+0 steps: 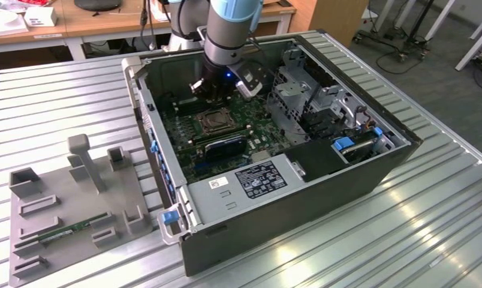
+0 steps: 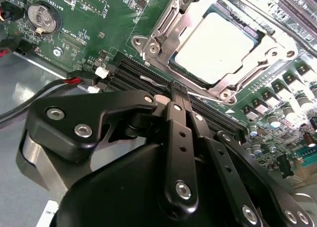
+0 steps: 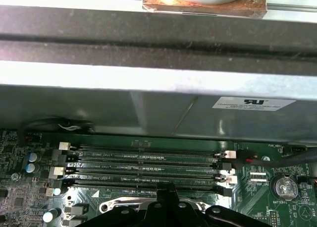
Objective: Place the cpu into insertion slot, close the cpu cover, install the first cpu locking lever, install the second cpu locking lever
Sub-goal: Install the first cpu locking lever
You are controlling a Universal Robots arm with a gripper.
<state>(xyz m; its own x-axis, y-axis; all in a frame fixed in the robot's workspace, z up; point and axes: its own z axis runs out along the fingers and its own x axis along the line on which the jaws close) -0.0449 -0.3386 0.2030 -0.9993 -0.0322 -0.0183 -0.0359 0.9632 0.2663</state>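
The end effector has its two narrow fingers pressed together with nothing visible between them. Its tip sits low over the motherboard, at the edge of the insertion slot nearest the long black memory slots. Just beside the tip a thin silver rod runs along that edge; I take it for a locking lever, though I cannot tell whether the tip touches it.

The cpu lies flat in the slot, its pale top showing through the window of the cpu cover, which looks folded down over it.

The likeliest trouble is a slip. The rod is thin and round, so closed fingers pushing on it could ride off and dig into the memory slots or the small capacitors nearby. A sprung lever could also snap back if it misses its hook. Pressure landing on the cover instead of the rod could load the chip unevenly. The red and black cable lies near the wrist and might snag.

As for writing, a white label with dark print sits on the inner wall of the computer case. A larger black and white label lies on the grey box at the case's near end. Small white lettering dots the board.
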